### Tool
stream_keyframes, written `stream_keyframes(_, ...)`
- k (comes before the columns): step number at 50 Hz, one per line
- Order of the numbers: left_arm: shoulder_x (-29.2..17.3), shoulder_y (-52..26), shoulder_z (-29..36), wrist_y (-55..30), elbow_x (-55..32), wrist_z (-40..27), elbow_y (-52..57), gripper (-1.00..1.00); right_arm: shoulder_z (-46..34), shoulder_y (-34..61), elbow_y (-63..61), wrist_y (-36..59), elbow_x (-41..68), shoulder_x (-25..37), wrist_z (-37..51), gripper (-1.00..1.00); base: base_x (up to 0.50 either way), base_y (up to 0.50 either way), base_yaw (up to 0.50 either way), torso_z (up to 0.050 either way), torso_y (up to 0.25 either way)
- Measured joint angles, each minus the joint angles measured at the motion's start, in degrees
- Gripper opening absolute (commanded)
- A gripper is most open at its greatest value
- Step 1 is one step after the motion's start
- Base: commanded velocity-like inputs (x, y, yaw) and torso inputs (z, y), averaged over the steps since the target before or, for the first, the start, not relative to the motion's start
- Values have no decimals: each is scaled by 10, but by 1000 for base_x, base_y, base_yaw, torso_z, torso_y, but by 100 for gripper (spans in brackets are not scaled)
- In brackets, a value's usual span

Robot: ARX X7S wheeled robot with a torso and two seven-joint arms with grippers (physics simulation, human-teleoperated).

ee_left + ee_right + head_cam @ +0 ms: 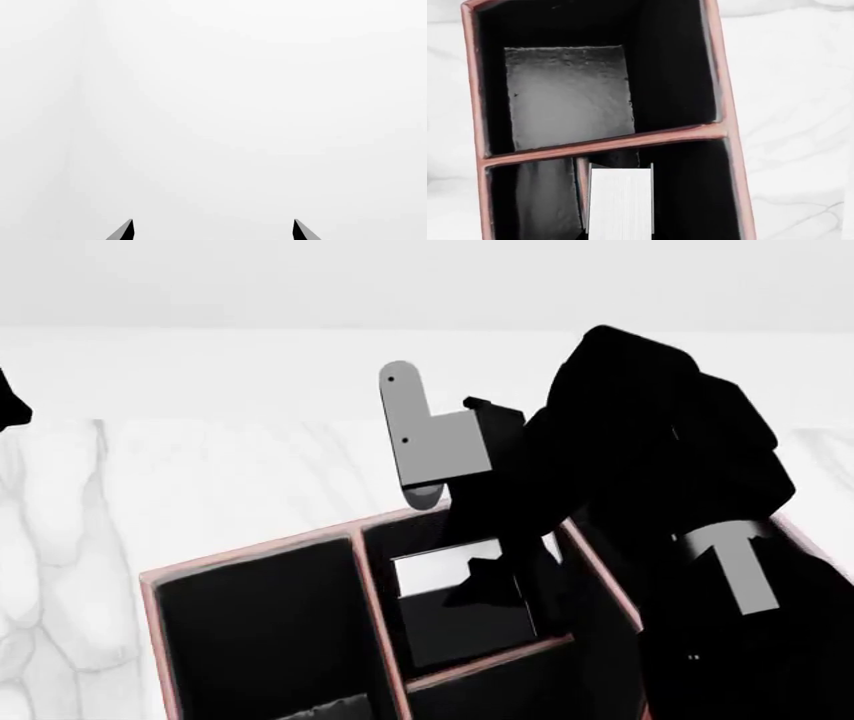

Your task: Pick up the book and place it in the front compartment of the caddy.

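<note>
Lowering: right gripper [501, 580] clenched on the book [621, 200], already inside the caddy [724, 90].
Book position: upright in the front compartment [694, 190], close beside a thin divider.
Next move, judged: release, lift straight out.
Room: tight at the walls.
Left gripper [213, 231]: fingers spread, empty.

The right arm [641, 470] reaches in from the right, bent steeply downward, its grey wrist bracket [434, 435] standing up on the far side. The right gripper [501, 580] points down, fingers closed on something thin. At the far left only a dark tip of the left arm [11, 400] shows. The left gripper [213, 231] has its two fingertips spread apart, holding nothing.
</note>
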Motion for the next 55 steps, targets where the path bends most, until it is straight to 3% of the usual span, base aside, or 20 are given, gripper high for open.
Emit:
stream_keyframes(25, -3, -1, 1, 2, -2, -1, -2, 100, -6, -8, -1, 12, 1, -1, 3, -100, 0, 0, 0, 0, 1)
stream_keyframes(26, -3, -1, 1, 3, -2, -1, -2, 100, -6, -8, -1, 13, 1, -1, 4, 100, 0, 0, 0, 0, 0)
stream_keyframes(55, -5, 2, 3, 7, -3, -4, -2, 100, 4, -7, 0, 18, 0, -1, -5, 100, 0, 0, 0, 0, 0)
